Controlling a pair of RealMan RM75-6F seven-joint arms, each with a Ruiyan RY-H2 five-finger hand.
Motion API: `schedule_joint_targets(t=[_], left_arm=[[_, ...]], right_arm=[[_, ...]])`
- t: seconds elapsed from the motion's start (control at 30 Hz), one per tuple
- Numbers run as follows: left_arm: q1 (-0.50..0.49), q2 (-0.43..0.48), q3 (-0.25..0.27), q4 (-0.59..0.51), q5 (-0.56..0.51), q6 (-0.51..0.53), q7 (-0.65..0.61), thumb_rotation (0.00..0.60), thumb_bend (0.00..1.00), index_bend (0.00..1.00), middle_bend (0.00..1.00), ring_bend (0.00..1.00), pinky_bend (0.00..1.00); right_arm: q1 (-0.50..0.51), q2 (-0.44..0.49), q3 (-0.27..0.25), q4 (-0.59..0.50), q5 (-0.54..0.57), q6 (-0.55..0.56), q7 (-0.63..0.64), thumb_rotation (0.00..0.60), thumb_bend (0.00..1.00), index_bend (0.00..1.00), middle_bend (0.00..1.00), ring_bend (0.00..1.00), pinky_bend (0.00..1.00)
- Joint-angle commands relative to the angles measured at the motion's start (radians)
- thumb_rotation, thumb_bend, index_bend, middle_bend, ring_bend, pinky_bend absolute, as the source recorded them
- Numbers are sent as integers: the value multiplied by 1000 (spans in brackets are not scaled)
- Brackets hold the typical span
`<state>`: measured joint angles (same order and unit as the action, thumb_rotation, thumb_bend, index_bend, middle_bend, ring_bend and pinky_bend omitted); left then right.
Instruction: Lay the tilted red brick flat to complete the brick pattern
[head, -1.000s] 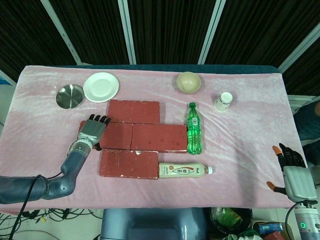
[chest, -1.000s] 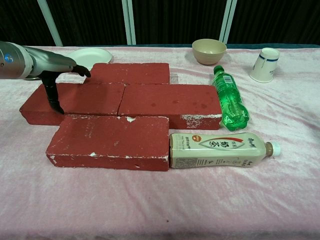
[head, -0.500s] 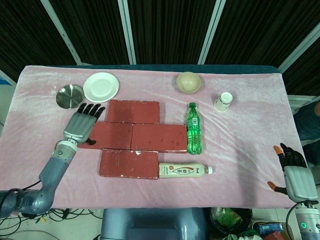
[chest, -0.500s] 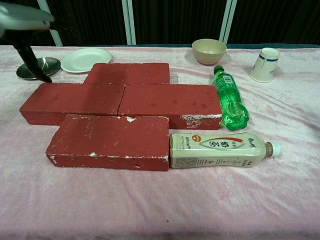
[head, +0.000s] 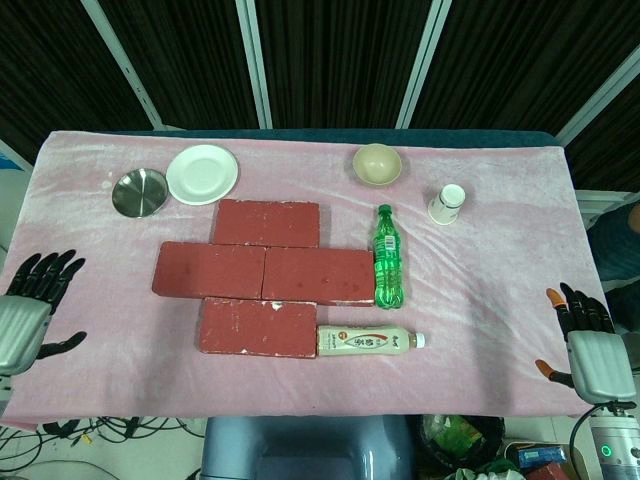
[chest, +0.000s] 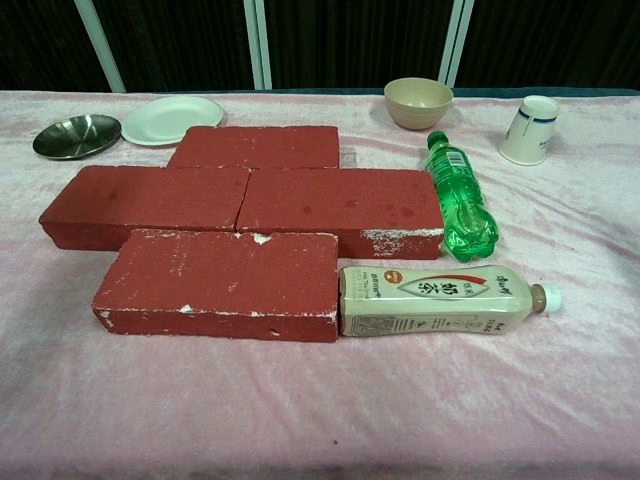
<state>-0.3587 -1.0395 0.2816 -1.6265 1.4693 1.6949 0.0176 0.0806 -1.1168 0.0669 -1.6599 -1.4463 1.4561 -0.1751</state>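
Withdrawn from the left middle brick (head: 208, 270) — now flat — the left hand (head: 25, 315) is open, empty; right hand (head: 592, 352) likewise; pattern looks complete.

Four red bricks lie flat on the table in a staggered pattern. The far brick (head: 267, 222) sits alone at the back. Just in front of it, the left middle brick (head: 209, 270) and the right middle brick (head: 318, 275) lie end to end, touching. The near brick (head: 258, 327), with chipped white edges, lies against their near sides.
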Motion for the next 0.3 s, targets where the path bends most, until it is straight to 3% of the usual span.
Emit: schedule_joint_targets(t=[0.03,0.3], left_arm=[[83,-52,0,68,12,34,-62,600,45,38,16,0,0],[100,-46,-51,85,-7,-14,-91,600,46,35,16,0,0]], right_arm=[[-1,0,2,0,2,2,2,600,41,0,0,0,78],[3,-3,3,0,2,-2,0,600,41,0,0,0,78]])
